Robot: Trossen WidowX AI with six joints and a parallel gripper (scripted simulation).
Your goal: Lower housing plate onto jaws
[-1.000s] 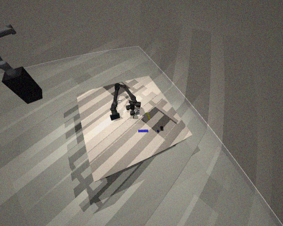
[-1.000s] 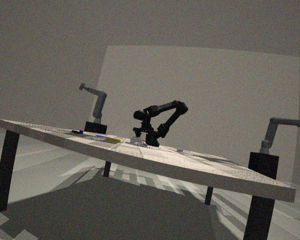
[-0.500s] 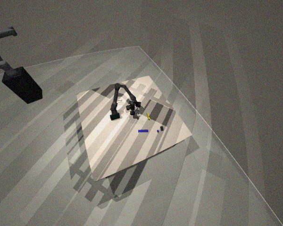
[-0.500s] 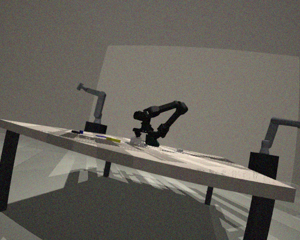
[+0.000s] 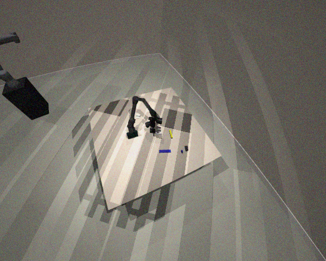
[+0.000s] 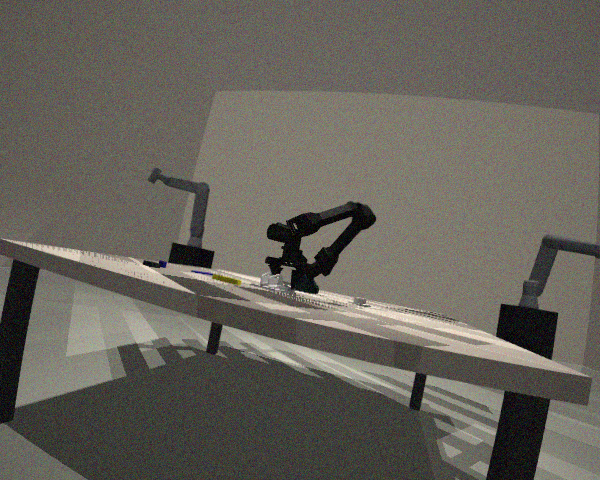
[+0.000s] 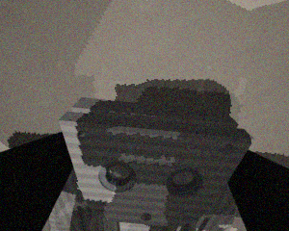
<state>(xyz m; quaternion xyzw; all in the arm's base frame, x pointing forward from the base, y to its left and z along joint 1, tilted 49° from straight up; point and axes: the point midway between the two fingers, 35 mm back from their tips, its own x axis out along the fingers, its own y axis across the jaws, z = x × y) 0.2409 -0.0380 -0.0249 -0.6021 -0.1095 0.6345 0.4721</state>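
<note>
The housing plate (image 7: 146, 198) fills the wrist view between the two black fingertips, which meet its left and right ends. It is pale, mostly in shadow, with two round ringed features (image 7: 117, 176) (image 7: 184, 181). My gripper (image 7: 152, 143) (image 5: 157, 131) (image 6: 280, 270) is shut on the plate, wide apart, pointing down low over the table. Pale vise parts (image 5: 158, 136) (image 6: 272, 280) show right under the hand in the top and exterior views. They are too small there to tell plate, jaws and stubs apart. The stubs and pins, and whether the plate touches them or is level, cannot be made out.
A yellow bar (image 5: 170, 134) (image 6: 226, 279) lies beside the vise parts. A blue bar (image 5: 164, 150) (image 6: 202, 272), a small blue piece (image 5: 181, 151) (image 6: 163, 264) and a black block (image 5: 186, 148) (image 6: 151, 264) lie farther out. A small white piece (image 5: 137, 115) (image 6: 359, 300) lies near the arm's base.
</note>
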